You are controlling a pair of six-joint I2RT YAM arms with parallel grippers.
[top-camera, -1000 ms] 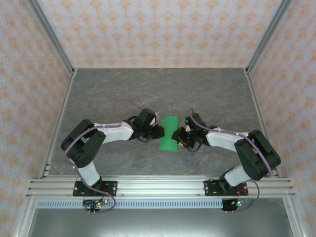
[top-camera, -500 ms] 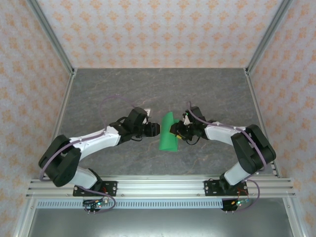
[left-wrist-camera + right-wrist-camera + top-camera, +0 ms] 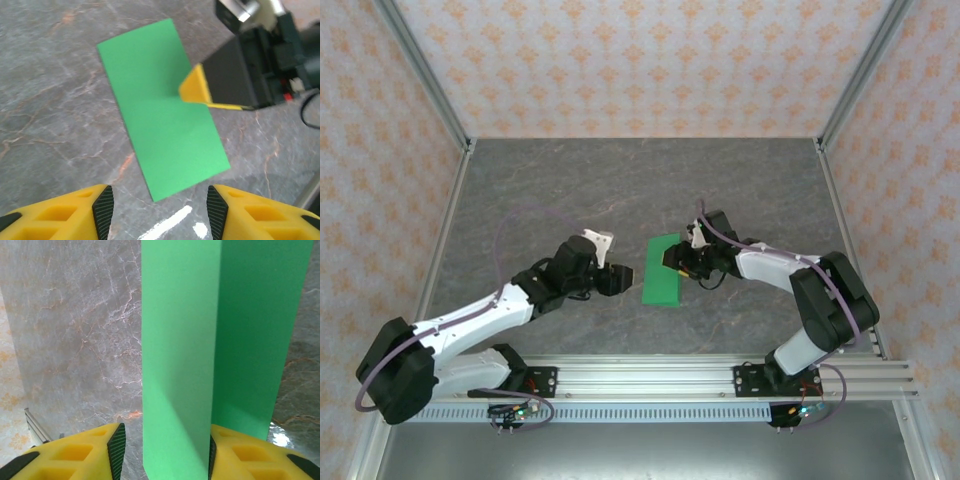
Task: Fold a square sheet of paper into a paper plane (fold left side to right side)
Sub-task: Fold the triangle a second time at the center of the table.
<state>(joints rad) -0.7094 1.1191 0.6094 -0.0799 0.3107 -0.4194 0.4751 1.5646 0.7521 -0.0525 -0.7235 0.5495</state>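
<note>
Tabletop (image 3: 520, 190) bears green paper (image 3: 661, 272), long axis near-to-far.

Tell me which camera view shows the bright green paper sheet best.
The left wrist view: the thin bright green paper sheet shows nearly its whole outline against the grey marbled table. The top external view shows the sheet small, mid-table. The right wrist view shows the sheet close up and cropped, one flap raised.
</note>
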